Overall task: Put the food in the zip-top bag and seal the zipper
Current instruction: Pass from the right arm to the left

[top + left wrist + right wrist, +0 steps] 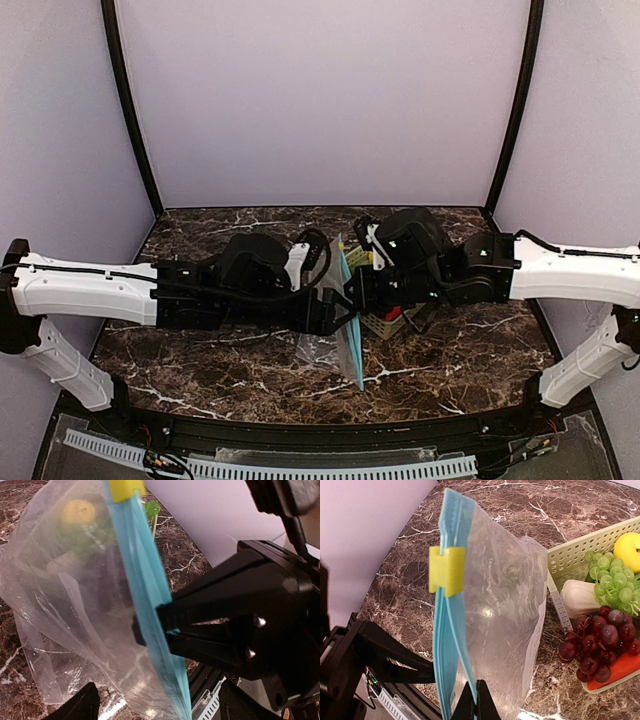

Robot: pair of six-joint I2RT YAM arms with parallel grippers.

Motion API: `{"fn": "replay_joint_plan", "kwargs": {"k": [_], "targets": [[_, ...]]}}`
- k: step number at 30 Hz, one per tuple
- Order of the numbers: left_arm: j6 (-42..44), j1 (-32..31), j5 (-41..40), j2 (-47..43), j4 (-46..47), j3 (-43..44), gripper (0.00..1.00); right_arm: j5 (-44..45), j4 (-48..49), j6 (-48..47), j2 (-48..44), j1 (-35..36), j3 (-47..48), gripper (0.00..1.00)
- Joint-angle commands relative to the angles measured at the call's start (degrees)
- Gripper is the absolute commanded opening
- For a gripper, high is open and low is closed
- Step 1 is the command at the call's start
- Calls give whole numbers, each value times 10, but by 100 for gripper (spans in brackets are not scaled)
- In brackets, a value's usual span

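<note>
The clear zip-top bag [505, 610] hangs upright between my grippers over the table, and nothing shows inside it. Its teal zipper [445, 645] runs down the near edge with a yellow slider [447, 570] on it; below the slider the two lips part. My right gripper [476, 700] is shut on one teal lip and also shows in the left wrist view [160, 625]. My left gripper [160, 702] is open, one finger on each side of the bag's lower edge. The food lies in a basket: lemon [627, 550], green grapes [610, 580], white bulb [580, 597], purple grapes [595, 640], carrot [620, 670].
The pale green lattice basket [570, 555] stands on the marble table right of the bag, under my right arm [470, 270]. A yellow piece [79, 511] and a leafy green [152, 510] show behind the bag's film. Black frame posts and purple walls ring the table.
</note>
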Motion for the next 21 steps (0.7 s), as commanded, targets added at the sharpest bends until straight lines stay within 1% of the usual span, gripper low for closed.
{"fn": "replay_joint_plan", "kwargs": {"k": [1,2,5,15,16,17,18,19,20,21], "targets": [[-13,-31,-43,-3,11,13,85,-5,17,7,10,-3,10,0],[-18,-34,-55,-3,8,11,88,-4,16,9,9,-3,10,0],[-22,-48,-76,-3,-1,9,92,-5,18,12,9,-4,10,0],[-25,-51,-83,14,-7,24,95,-6,19,21,4,-4,2,0],[-27,-51,-90,18,-18,27,94,-7,22,23,3,-4,-1,0],[-32,-51,-100,22,-29,31,88,-8,23,24,2,-3,-3,0],[-36,-51,-105,23,-33,30,80,-8,23,24,0,-4,-3,0],[-45,-51,-112,24,-38,29,76,-7,23,25,-1,-4,-5,0],[-48,-51,-114,24,-39,25,69,-6,23,24,-4,-3,-6,0],[-55,-51,-118,24,-40,23,67,-5,23,24,-6,-3,-7,0]]}}
